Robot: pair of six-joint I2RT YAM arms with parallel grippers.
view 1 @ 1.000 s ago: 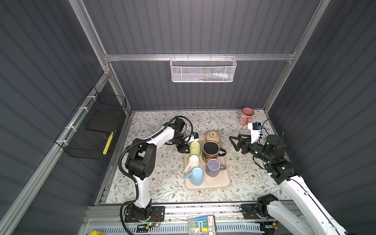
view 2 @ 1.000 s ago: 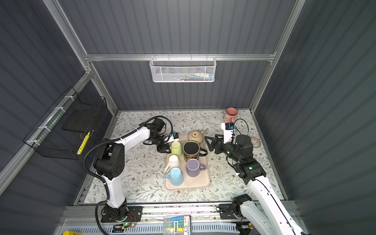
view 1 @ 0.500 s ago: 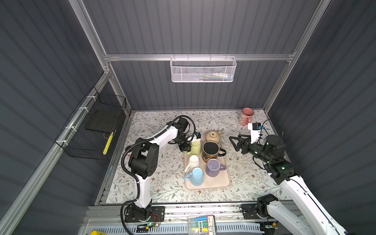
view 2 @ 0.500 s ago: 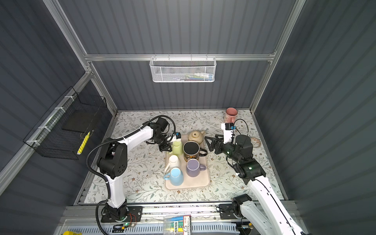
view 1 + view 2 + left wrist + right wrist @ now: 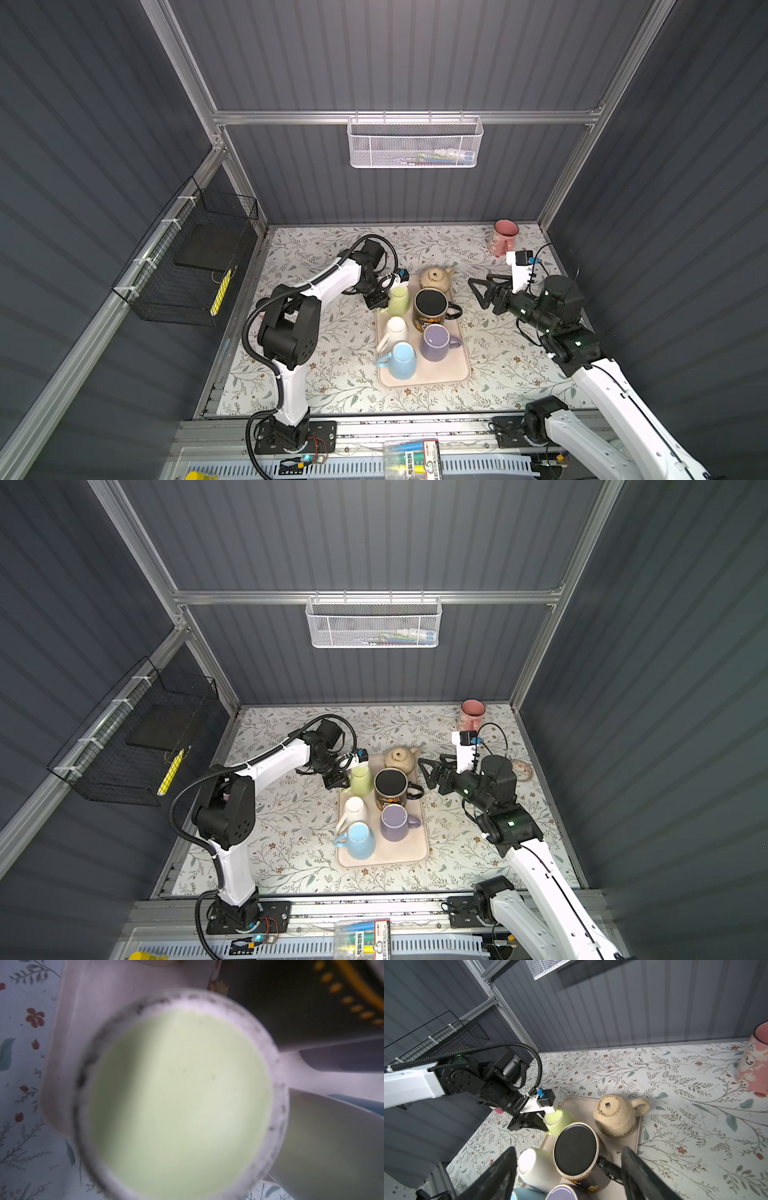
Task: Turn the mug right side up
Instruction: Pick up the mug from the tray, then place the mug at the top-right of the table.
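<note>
Tray (image 5: 451,374): beige, smooth, low lip, rounded corners. It lies on a floral-print table cover (image 5: 332,353).

Green mug (image 5: 398,300): glazed pale green, at the tray's far left corner, mouth down. The left wrist view shows its flat base with a rough, speckled unglazed ring.

Left gripper (image 5: 376,302): just off the tray's left edge, jaws drawn together on the green mug's handle side, clamped there.

Crowding on the tray:
- The black mug (image 5: 432,307), matte base up with gold print, is close beside the green one.
- The white mug (image 5: 395,330) is just nearer on the tray.
- A round-bellied beige mug (image 5: 435,279) sits at the far right corner.
- Blue (image 5: 402,360) and purple (image 5: 436,343) mugs fill the tray's near half.

All of these are mouth down, with little gap between the bodies.

Open cover lies to the left of the tray.

Right gripper (image 5: 482,291): to the right of the tray, jaws spread wide and holding nothing, near the black mug's handle.

Pink mug (image 5: 503,237): upright, well beyond the tray's far right corner.
</note>
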